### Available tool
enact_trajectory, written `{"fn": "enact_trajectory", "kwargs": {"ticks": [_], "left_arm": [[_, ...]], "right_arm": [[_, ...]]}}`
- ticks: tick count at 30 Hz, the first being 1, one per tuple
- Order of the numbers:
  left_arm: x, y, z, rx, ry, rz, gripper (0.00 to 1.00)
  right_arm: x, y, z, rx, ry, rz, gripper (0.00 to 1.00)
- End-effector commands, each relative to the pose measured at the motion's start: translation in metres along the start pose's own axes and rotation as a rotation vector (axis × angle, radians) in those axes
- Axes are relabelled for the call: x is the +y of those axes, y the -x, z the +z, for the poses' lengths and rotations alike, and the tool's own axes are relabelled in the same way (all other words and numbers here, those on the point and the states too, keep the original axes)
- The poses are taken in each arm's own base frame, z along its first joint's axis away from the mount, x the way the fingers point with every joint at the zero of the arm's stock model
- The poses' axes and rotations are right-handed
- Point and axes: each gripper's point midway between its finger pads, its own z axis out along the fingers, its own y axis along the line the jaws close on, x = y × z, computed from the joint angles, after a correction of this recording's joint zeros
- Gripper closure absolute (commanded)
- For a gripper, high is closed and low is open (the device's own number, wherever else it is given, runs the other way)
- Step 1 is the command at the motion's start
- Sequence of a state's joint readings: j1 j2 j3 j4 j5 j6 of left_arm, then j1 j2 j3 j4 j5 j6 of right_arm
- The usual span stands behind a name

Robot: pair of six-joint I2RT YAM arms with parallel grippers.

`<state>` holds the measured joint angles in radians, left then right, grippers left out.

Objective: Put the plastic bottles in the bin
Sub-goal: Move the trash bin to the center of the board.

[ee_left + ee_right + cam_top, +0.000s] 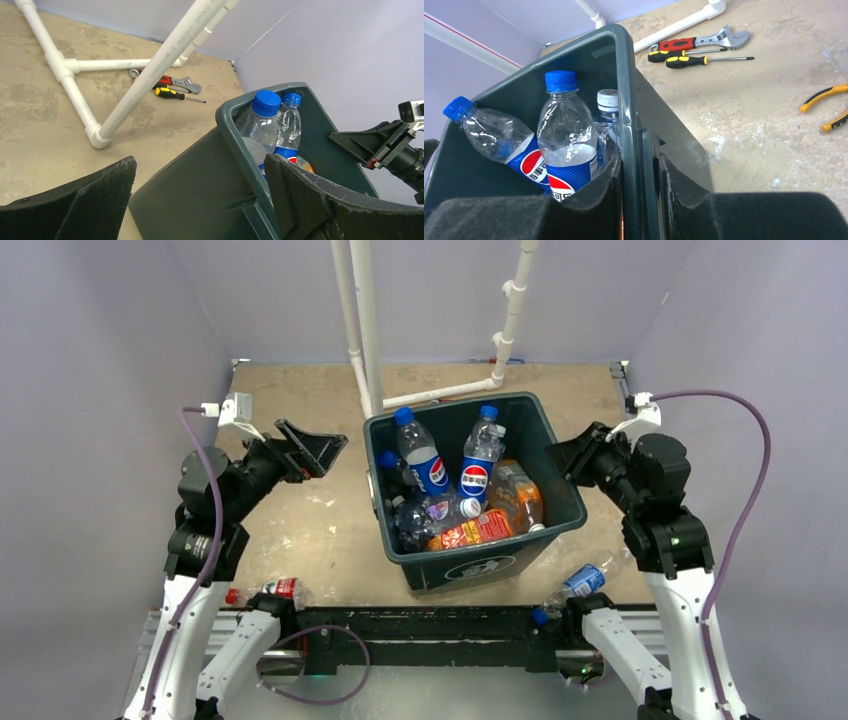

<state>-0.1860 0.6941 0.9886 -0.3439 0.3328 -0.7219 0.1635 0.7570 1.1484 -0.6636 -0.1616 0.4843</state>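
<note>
Top external view: the bin is seen mid-tabletop, well stuffed with plastic bottles. Two strays are left out at the near edge, a red-labelled bottle on the left and a blue-labelled bottle on the right.

The right claw is clamped on the bin's right rim. The left claw is held wide apart and empty, just beside the bin's left side.

Best guess, the red-labelled stray is next for the left claw. It should be approached low and gripped across its middle, since crushed plastic is likely to squirm, and the bin should be kept pinned.

Neither stray is caught by the wrist views. Only shown there: the pads straddling the rim, plus a wrench, screwdrivers and pliers beyond the bin.
</note>
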Motion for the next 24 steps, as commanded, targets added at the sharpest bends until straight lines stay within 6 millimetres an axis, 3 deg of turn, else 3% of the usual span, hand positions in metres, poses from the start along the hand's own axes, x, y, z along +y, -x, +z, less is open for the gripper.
{"fn": "enact_trajectory", "kwargs": {"ticks": [1, 4, 11, 16, 20, 24], "left_arm": [[0.006, 0.004, -0.003, -0.028, 0.04, 0.016, 0.01], [0.008, 0.007, -0.003, -0.046, 0.051, 0.013, 0.01], [0.015, 0.008, -0.004, -0.067, 0.074, 0.035, 0.01], [0.024, 0.003, -0.002, -0.053, 0.1, 0.057, 0.01], [0.031, -0.003, -0.001, -0.046, 0.117, 0.065, 0.01], [0.04, -0.007, 0.0, -0.036, 0.147, 0.079, 0.01]], "right_arm": [[0.033, 0.035, -0.001, -0.13, 0.129, 0.1, 1.0], [0.036, 0.045, 0.004, -0.174, 0.142, 0.141, 1.0], [0.03, 0.041, 0.023, -0.2, 0.151, 0.227, 1.0], [0.026, 0.041, 0.023, -0.194, 0.126, 0.186, 0.98], [0.018, 0.048, 0.005, -0.209, 0.048, 0.14, 0.46], [0.015, 0.057, -0.018, -0.224, -0.014, 0.075, 0.19]]}}
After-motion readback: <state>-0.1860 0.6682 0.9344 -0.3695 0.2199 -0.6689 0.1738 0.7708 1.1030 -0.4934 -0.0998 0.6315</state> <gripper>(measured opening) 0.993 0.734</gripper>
